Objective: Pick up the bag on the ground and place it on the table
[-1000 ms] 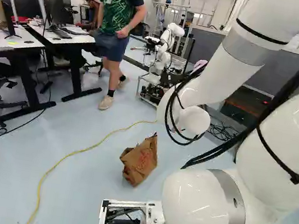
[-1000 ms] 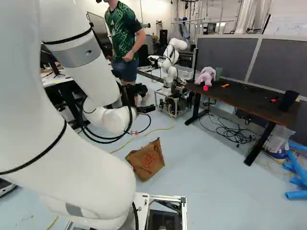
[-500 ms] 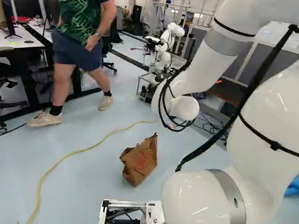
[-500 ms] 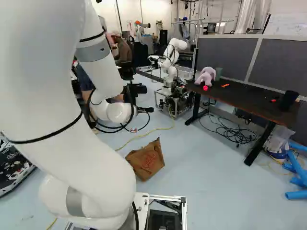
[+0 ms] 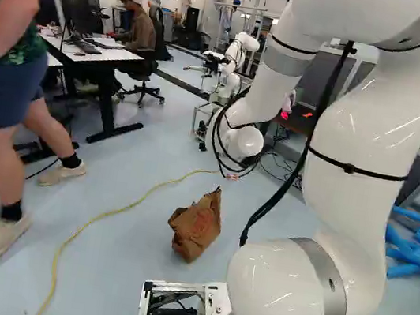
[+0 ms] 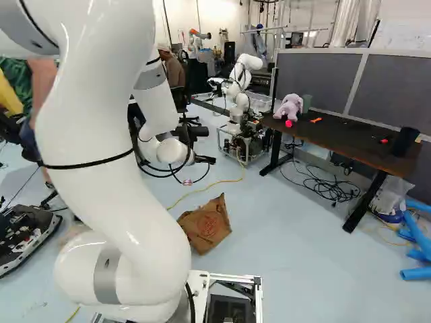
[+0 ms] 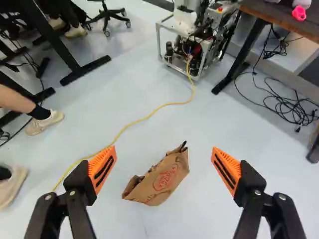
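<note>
The brown paper bag [image 5: 197, 225] stands slumped on the floor ahead of the base, its top crumpled, a red print on its side. My gripper [image 6: 204, 159] shows only in part in the right base view, beyond the bag and above the floor. In the wrist view the gripper [image 7: 163, 162] is open, and the bag [image 7: 164, 180] appears between its orange pads but well below them, untouched. A dark brown table [image 6: 330, 138] stands at the right of the right base view, bearing a pink plush toy.
A yellow cable [image 5: 117, 211] curves over the floor beside the bag. Another robot [image 6: 239, 94] stands beyond, near the table. Black cables and blue tubes [image 6: 417, 235] lie by the table. A person walks close ahead at the left, by the white desks [image 5: 90, 55].
The arm has swung, its wrist moving left in the left base view and slightly right in the right base view. The person has walked nearer on the left. Bag and base have stayed put.
</note>
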You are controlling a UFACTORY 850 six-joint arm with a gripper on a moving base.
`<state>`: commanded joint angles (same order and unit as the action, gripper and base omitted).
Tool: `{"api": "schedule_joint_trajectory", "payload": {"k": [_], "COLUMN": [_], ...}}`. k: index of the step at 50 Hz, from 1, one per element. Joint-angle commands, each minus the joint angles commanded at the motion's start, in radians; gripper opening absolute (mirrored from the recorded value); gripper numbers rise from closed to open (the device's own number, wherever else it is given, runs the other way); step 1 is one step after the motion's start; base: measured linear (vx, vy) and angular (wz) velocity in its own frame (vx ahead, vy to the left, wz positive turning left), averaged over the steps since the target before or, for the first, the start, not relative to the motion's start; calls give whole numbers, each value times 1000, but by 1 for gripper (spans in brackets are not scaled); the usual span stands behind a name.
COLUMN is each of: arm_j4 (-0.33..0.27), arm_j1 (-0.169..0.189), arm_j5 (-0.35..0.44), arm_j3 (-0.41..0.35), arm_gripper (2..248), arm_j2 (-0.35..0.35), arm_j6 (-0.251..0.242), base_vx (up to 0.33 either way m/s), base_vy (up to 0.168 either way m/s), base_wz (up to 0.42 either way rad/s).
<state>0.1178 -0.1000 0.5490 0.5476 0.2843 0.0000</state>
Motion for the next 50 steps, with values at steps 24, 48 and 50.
{"api": "schedule_joint_trajectory", "payload": {"k": [24,48,50], "arm_j4": [90,138,142], "arm_j1": [1,-14,-16], "arm_j5": [-150,-285,-297], "arm_j3": [155,314,328], "arm_gripper": [247,247,247], "arm_j2": [178,343,357], "arm_j6": [0,0,0], "base_vx": [0,0,0], "base_vy": [0,0,0], "base_wz": [0,0,0]}}
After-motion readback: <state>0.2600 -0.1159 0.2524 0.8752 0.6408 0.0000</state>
